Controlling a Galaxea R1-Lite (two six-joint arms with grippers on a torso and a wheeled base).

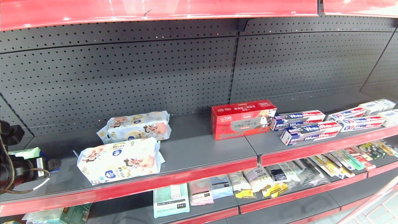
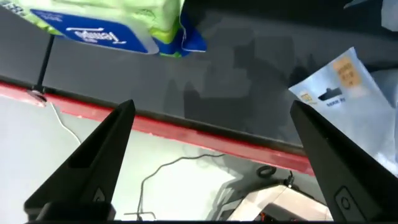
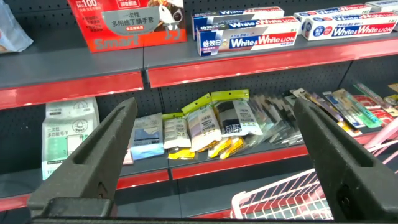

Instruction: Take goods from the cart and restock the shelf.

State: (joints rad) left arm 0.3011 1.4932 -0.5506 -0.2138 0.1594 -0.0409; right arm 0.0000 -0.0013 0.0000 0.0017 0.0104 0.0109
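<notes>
While the left gripper (image 2: 211, 104) hangs at the red front edge of the shelf (image 1: 199, 146) with its fingers spread wide and nothing between them, a green tissue pack (image 2: 106, 22) lies on the grey board just beyond it. Farther along the board lies a front wet-wipe pack (image 1: 119, 161) with a second wet-wipe pack (image 1: 135, 126) behind it, then a red box (image 1: 242, 119) and, beside that, toothpaste boxes (image 1: 309, 130). The right gripper (image 3: 214, 99) is likewise spread and empty, facing the lower shelf rows with the rim of the wire cart (image 3: 280, 196) close by.
</notes>
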